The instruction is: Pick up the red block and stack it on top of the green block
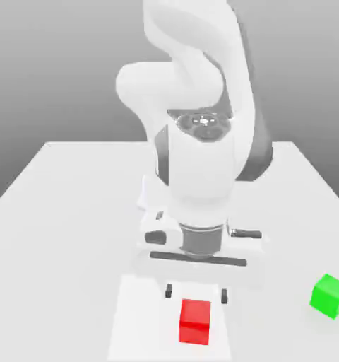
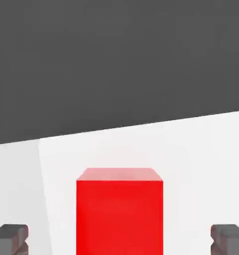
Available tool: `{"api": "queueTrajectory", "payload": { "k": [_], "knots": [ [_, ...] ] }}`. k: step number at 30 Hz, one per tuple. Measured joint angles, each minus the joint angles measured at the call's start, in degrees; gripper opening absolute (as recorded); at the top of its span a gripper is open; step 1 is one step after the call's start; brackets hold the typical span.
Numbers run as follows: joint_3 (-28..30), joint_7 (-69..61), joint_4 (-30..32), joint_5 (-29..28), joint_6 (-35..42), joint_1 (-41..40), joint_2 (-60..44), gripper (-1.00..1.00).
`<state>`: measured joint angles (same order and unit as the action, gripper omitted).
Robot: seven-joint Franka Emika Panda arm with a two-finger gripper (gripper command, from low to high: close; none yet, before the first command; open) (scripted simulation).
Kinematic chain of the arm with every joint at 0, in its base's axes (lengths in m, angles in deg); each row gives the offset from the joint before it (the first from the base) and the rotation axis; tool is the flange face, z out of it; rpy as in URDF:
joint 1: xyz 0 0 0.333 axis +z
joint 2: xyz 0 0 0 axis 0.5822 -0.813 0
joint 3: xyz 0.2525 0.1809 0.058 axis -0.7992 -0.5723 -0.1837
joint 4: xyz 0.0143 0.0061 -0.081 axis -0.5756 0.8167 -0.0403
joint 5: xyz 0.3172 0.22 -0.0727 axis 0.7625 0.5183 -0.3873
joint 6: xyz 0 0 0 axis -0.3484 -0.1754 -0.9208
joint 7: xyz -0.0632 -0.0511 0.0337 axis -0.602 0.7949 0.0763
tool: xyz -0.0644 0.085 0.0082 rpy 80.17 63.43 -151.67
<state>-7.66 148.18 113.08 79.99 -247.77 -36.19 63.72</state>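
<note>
A: Am starting with the largest part. Are seeing what in the exterior view?

B: Am noting a pale desk [image 1: 59,247], and above it a white arm [image 1: 200,162], reaching downward near the middle.

A: Are finding what beneath the arm?

B: Am marking a bright white patch [image 1: 140,318] on the desk and, at the arm's lower end, the tool [image 1: 196,293], spreading its two fingers wide apart.

A: Are placing the red block [image 1: 195,324] where?

B: Am locating it on the bright patch, near the tool. In the hand view, am observing it at a position between the two fingers, apart from both.

A: And the green block [image 1: 330,296]?

B: Am labelling it on the desk, towards the exterior view's right, well apart from the red block, turned at an angle.
</note>
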Motion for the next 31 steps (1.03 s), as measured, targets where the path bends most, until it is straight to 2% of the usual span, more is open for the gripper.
{"api": "queueTrajectory", "payload": {
  "k": [1, 2, 9, 14, 24, 28, 29, 31],
  "knots": [
    [0.54, 0.41, -0.3, -0.57, -1.71, 0.43, -2.07, 0.0],
    [0.94, 0.66, -0.49, -0.89, -2.85, 0.76, -3.43, -1.0],
    [0.8, 0.79, -0.49, -1.02, -2.87, 0.61, -3.41, -1.0],
    [-0.82, -1.31, 0.91, 1.81, 4.73, -0.37, 5.61, -1.0],
    [-14.74, 8.12, -4.62, -1.19, 12.16, 16.0, 6.95, -1.0],
    [-12.62, 13.24, -5.9, -7.32, 6.58, 20.24, -0.41, -1.0],
    [-12.01, 13.89, -6.0, -8.19, 5.61, 20.81, -1.55, 1.0],
    [-12.01, 13.89, -6.0, -8.19, 5.61, 20.81, -1.55, 1.0]
  ]
}}
